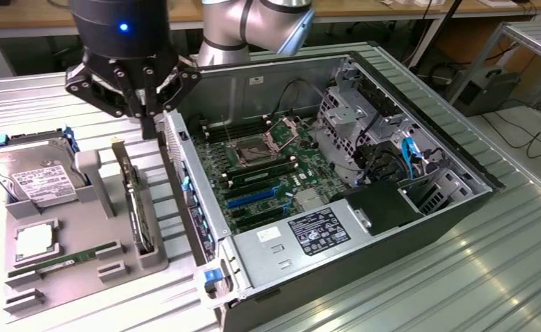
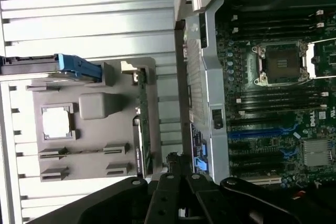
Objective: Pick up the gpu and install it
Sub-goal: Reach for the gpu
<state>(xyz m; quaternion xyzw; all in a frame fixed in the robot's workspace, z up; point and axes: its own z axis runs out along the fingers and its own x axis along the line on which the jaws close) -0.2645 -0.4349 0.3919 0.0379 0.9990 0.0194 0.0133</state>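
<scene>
Jaws of the gripper (image 1: 149, 128) are shut on nothing above the gpu (image 1: 138, 200). The card is stood edgewise in a grey holder (image 1: 86, 235).

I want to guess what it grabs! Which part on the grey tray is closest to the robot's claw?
The gpu, the dark card standing on edge just below the gripper; the hard drive sits farther off.

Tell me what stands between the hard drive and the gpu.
In the exterior view, the holder's gray upright block stands between the hard drive and the gpu, which stands on edge in its slot.
</scene>
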